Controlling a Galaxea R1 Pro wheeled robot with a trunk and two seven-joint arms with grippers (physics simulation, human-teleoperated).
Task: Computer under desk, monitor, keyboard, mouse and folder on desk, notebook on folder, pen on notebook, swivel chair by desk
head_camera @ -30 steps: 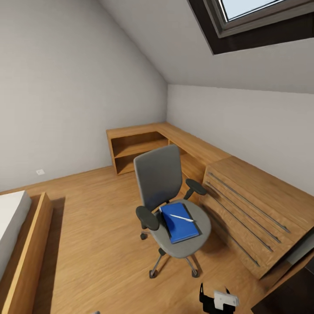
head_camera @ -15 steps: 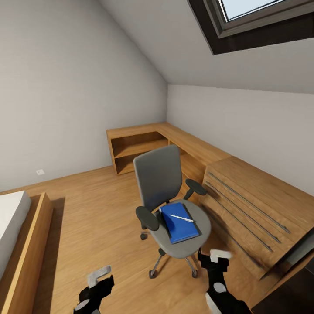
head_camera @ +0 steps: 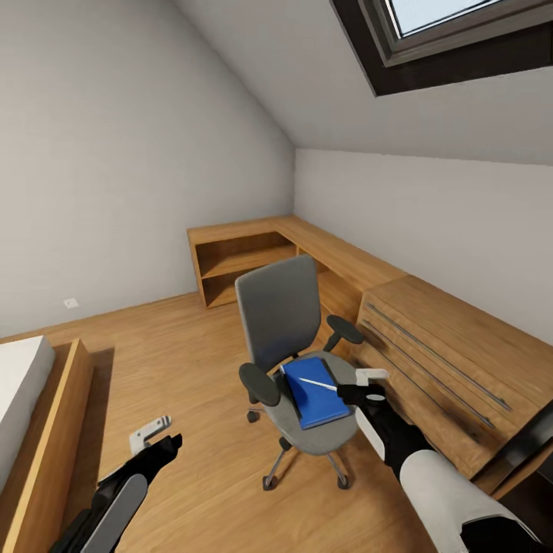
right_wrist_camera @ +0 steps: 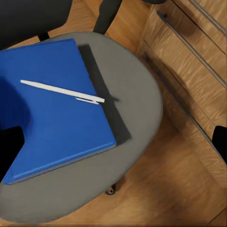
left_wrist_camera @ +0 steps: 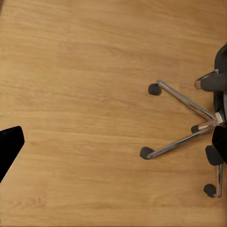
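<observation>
The grey swivel chair (head_camera: pixel 286 338) stands on the floor in front of the wooden drawer unit (head_camera: pixel 438 361). A flat blue book (head_camera: pixel 315 392) lies on its seat with a white pen (head_camera: pixel 319 383) on top; I cannot tell the folder and notebook apart. My right gripper (head_camera: pixel 361 385) hovers open at the seat's right edge, just beside the book. In the right wrist view the blue book (right_wrist_camera: pixel 52 109) and pen (right_wrist_camera: pixel 61 91) lie below the open gripper (right_wrist_camera: pixel 113 142). My left gripper (head_camera: pixel 157 436) hangs open over bare floor, left of the chair; the left wrist view looks past it (left_wrist_camera: pixel 113 142) at the chair's wheeled base (left_wrist_camera: pixel 189 127).
An L-shaped wooden desk (head_camera: pixel 338 257) with open shelves runs along the far and right walls. A bed (head_camera: pixel 31 407) with a wooden frame sits at the left. A dark object (head_camera: pixel 530 449) shows at the lower right edge. Open floor lies left of the chair.
Both arms have come up and forward into view. The right gripper rose to the seat's right edge; the left one reached out over the floor. The chair and book have not moved.
</observation>
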